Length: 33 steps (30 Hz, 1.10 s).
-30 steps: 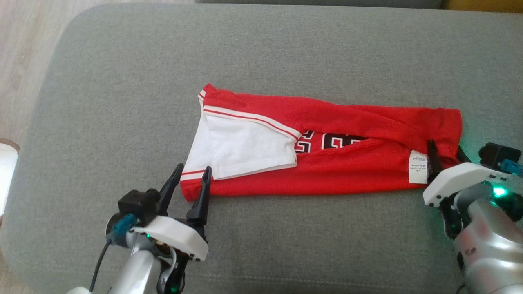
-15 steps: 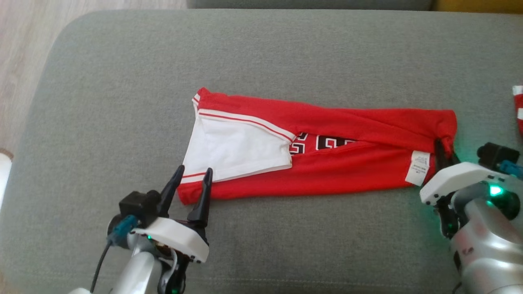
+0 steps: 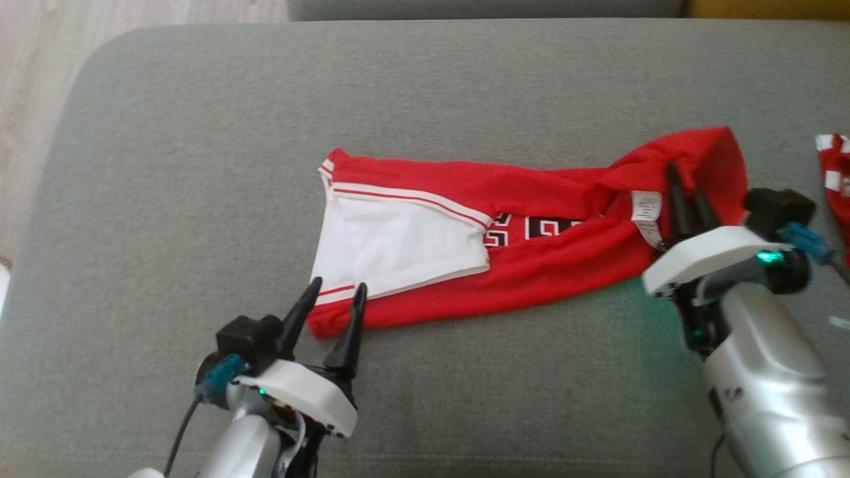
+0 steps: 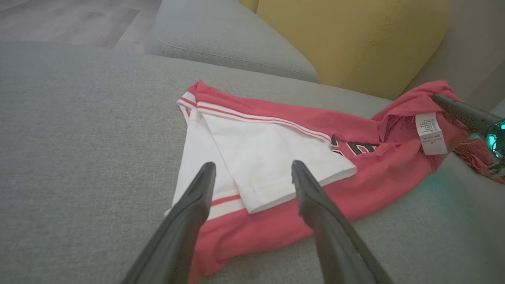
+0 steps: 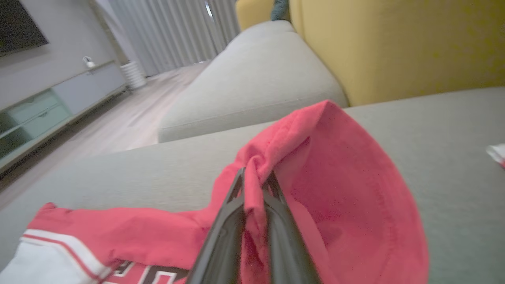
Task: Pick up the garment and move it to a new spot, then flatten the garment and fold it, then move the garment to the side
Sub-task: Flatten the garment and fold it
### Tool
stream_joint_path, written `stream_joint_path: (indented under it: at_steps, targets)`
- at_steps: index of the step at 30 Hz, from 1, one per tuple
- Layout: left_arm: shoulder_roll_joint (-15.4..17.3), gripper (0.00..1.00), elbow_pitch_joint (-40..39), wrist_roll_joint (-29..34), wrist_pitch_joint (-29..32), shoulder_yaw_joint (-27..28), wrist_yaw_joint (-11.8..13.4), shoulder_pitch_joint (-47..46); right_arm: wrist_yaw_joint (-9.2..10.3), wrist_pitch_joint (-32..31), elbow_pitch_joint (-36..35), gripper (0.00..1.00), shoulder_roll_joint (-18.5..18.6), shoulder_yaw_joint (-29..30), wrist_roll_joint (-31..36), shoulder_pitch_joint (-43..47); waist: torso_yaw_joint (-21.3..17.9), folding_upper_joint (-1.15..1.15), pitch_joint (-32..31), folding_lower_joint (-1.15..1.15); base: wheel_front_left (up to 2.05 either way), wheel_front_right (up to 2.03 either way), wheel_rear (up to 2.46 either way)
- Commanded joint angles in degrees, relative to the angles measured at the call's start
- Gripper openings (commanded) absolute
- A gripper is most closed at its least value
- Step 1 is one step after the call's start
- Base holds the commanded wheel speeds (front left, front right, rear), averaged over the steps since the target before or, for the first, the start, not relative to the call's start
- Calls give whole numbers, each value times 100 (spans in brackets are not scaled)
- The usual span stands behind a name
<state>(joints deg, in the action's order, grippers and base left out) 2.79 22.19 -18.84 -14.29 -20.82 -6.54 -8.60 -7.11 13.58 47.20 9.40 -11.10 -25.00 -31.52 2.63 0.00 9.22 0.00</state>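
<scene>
Already folded into a long strip, jersey lies mid-way across the cushion. Right jaws clamped on one end, raised off the cushion; left jaws apart at the other end. Left, likely: cross-fold, move aside.

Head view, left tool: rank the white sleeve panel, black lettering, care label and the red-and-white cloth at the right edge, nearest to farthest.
1. white sleeve panel: at the left tool fingertips, left end of the garment.
2. black lettering: mid-garment, to the right.
3. care label: near the garment's raised right end.
4. red-and-white cloth: far right edge, apart from the garment.
</scene>
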Motion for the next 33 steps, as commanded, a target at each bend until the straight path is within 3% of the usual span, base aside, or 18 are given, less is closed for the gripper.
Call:
stream_joint_path:
  at_steps: [1, 7, 13, 21, 28, 29, 30, 31, 33]
  targets:
    - [10, 100, -159, -40, -71, 106, 19, -149, -37, -37, -366, 0, -63, -313, -84, 107, 95, 0, -5, 0, 0, 0, 0]
    - [10, 100, -119, -149, -71, -131, 39, -151, -37, -415, -1279, 0, -105, -1152, -495, 396, 566, 0, -5, 0, 0, 0, 0]
    - [10, 100, -91, -217, -71, -364, 76, -114, -37, -770, -1730, 0, -225, -1716, -681, 412, 1124, 0, 15, 0, 0, 0, 0]
    - [9, 100, -163, -293, -71, -609, 147, -98, -37, -949, -1489, 0, -415, -2112, -590, 146, 1780, 0, 54, 0, 0, 0, 0]
    - [9, 100, -203, -347, -71, -737, 196, -125, -37, -761, -960, 0, -585, -2131, -492, -116, 1978, 0, 86, 0, 0, 0, 0]
    - [9, 100, -198, -351, -71, -746, 203, -132, -37, -676, -879, 40, -605, -2098, -527, -155, 1986, 0, 90, 0, 0, 0, 0]
    - [9, 100, -191, -352, -71, -748, 212, -139, -37, -594, -812, 91, -620, -2094, -546, -199, 1984, 0, 97, 0, 0, 0, 0]
    - [9, 100, -185, -350, -71, -738, 226, -146, -37, -487, -779, 100, -631, -2088, -589, -242, 1965, 0, 104, 0, 0, 0, 0]
    - [9, 100, -170, -331, -71, -703, 265, -162, -37, -272, -771, 100, -644, -2074, -709, -305, 1879, 0, 106, 0, 0, 0, 0]
